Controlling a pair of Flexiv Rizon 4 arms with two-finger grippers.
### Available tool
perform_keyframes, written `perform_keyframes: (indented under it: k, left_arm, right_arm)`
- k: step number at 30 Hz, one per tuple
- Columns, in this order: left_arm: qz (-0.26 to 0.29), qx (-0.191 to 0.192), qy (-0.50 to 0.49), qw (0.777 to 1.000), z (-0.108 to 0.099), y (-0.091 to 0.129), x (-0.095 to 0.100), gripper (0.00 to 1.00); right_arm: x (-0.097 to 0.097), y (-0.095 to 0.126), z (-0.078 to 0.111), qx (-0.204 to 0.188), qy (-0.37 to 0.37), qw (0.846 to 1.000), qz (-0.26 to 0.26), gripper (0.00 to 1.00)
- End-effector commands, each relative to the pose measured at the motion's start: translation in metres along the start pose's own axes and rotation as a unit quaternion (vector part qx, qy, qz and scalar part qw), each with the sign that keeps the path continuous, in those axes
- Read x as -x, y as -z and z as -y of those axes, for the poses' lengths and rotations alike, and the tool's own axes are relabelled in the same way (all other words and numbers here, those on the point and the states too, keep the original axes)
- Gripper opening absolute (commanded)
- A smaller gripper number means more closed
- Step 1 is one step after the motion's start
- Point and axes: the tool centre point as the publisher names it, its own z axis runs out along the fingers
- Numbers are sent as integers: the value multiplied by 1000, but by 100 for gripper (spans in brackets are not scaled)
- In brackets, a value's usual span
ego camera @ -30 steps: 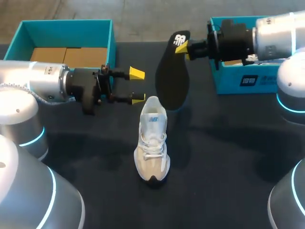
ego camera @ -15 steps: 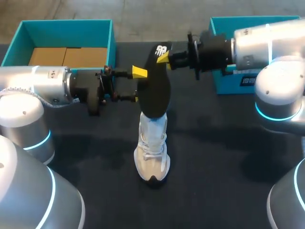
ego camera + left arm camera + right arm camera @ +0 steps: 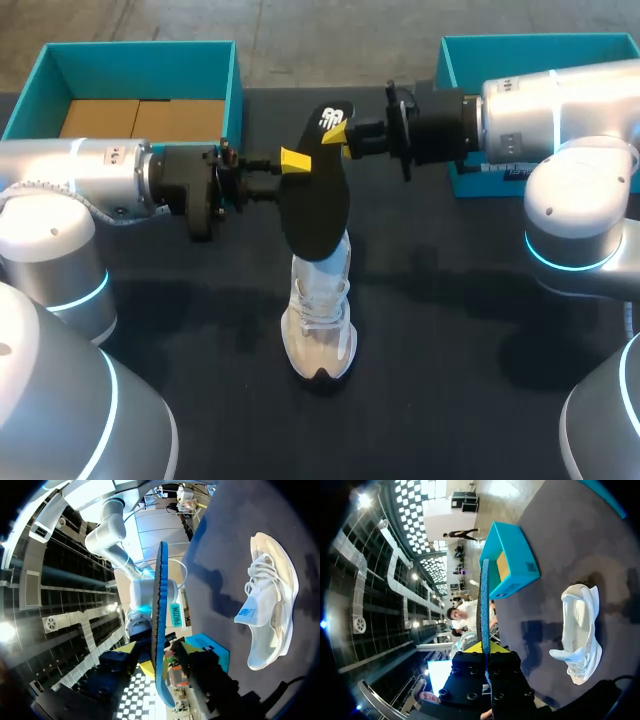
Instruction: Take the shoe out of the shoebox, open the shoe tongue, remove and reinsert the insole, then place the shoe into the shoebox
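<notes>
Robotics lab: left arm, right arm mounted at black table.

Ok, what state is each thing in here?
insole: out of the shoe, hanging toe-down over it.
shoe: standing on its sole on the table.
right gripper: shut on the insole's heel end.
left gripper: at the insole's side, grip unclear.
left teal box: open, brown cardboard inside.
right teal box: open, partly hidden.

The dark table bears a white shoe, the left shoebox and the right shoebox.
</notes>
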Motion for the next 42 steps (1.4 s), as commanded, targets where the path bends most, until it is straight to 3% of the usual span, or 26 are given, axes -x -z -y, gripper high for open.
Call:
perform_keyframes:
  k: [1,5,6,18,20,21,22,42]
  left_arm:
    - [2,0,-1,1000,0,-1,-3,36]
    - [4,2,-1,1000,1,-2,-3,19]
    - [5,2,0,1000,1,-3,-3,0]
    - [15,-4,4,1000,2,-2,-1,0]
    - [17,-3,5,1000,2,0,0,0]
    - [17,-3,4,1000,2,0,1,0]
    - [18,-3,4,1000,2,1,1,0]
    - [15,-5,17,1000,4,14,6,0]
  right_arm:
    - [-2,-3,-4,-2,1,1000,3,0]
    - [-2,-6,-6,-5,1,1000,3,0]
    - [-2,-6,-6,-6,1,1000,3,0]
    - [1,-4,-3,3,6,1000,1,0]
    - [3,-1,0,2,16,1000,2,50]
    - [3,1,1,4,29,1000,-2,82]
    - [2,3,1,-1,28,1000,0,100]
    - [20,66,18,-22,120,993,-8,100]
